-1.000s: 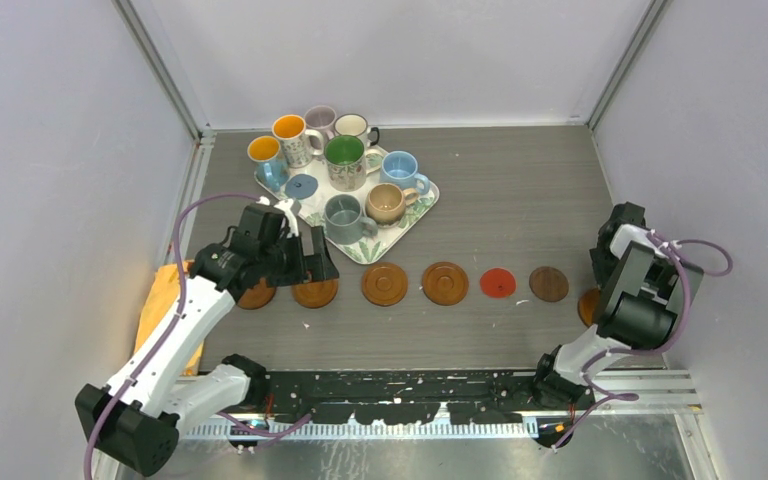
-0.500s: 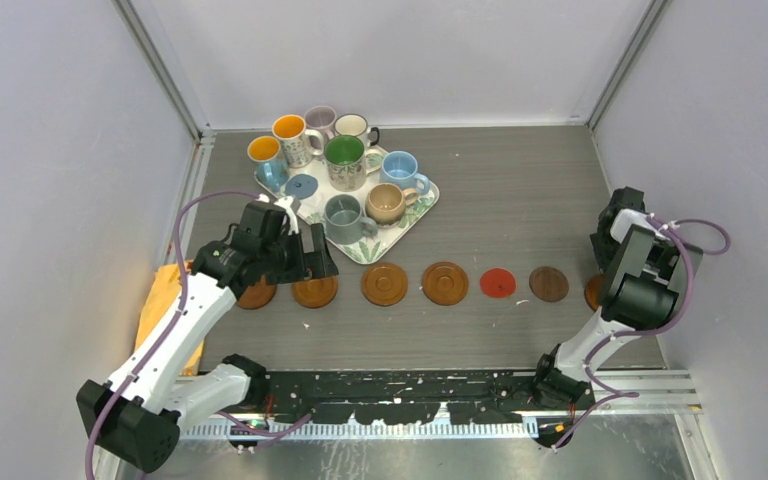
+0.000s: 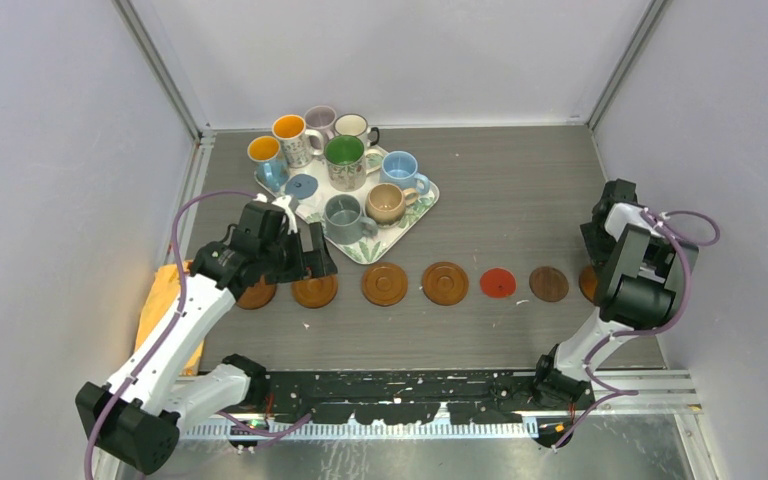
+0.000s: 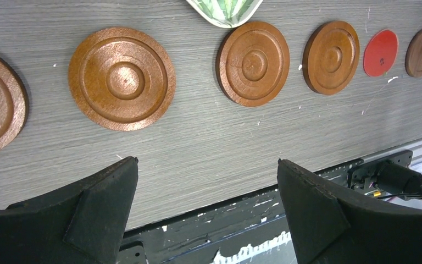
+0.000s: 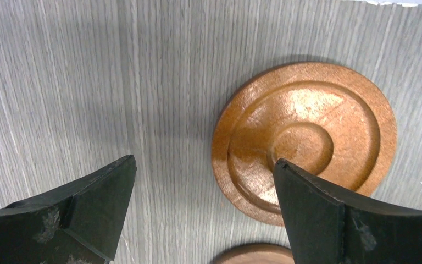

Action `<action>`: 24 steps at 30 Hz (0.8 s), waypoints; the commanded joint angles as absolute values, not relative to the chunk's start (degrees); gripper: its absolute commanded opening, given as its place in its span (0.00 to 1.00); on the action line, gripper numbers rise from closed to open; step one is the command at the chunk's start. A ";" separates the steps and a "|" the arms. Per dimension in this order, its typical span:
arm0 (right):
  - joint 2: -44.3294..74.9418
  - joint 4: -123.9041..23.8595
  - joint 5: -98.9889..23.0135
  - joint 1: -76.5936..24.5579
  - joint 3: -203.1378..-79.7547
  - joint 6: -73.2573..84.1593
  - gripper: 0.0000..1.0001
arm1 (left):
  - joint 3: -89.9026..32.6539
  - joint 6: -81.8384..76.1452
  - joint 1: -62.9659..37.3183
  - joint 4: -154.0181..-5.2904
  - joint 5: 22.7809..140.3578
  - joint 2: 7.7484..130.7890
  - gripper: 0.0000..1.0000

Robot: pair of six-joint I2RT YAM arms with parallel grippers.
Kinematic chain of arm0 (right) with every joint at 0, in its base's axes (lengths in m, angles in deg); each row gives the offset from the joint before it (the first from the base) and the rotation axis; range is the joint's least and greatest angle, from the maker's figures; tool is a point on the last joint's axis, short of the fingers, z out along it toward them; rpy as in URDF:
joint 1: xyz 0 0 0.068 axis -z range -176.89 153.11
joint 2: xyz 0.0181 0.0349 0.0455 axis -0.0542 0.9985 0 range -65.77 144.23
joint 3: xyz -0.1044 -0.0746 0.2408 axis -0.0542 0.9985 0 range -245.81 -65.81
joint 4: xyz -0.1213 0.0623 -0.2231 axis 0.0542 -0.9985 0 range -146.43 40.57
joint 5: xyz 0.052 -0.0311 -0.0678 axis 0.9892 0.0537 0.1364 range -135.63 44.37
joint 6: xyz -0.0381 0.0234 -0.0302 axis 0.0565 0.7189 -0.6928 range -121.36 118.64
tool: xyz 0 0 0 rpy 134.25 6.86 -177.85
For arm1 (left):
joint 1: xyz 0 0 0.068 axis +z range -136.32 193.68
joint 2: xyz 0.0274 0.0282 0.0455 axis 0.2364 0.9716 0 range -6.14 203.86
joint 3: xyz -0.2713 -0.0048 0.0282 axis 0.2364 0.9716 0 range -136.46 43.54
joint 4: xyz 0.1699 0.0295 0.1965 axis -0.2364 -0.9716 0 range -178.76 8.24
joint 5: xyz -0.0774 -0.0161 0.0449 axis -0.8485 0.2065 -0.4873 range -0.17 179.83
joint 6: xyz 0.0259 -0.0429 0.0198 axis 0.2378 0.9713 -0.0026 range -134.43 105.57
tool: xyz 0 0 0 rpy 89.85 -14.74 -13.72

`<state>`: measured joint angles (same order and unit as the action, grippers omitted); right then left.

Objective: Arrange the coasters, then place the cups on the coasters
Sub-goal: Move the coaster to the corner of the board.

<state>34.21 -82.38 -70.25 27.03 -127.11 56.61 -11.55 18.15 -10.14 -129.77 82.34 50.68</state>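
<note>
While the other coasters (image 3: 385,284) stay put, the right hand (image 5: 203,160) pushes the rightmost one toward the back wall.

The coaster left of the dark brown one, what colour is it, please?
That coaster is red; top view.

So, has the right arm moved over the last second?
Yes. In the top view the right arm has swung toward the back wall and slightly left, judged against the dark brown coaster, which has stayed put.
</note>
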 commanded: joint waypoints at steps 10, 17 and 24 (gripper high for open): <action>18.62 -91.72 -72.45 16.94 -130.58 56.36 1.00 | -9.79 21.75 -9.79 -122.37 83.86 47.13 1.00; 16.86 -91.71 -73.99 3.96 -130.21 55.09 1.00 | -8.94 23.28 -9.77 -119.71 88.71 49.34 1.00; 19.18 -93.25 -74.70 -8.72 -133.48 54.97 1.00 | -8.67 23.63 -9.70 -118.86 97.09 48.28 1.00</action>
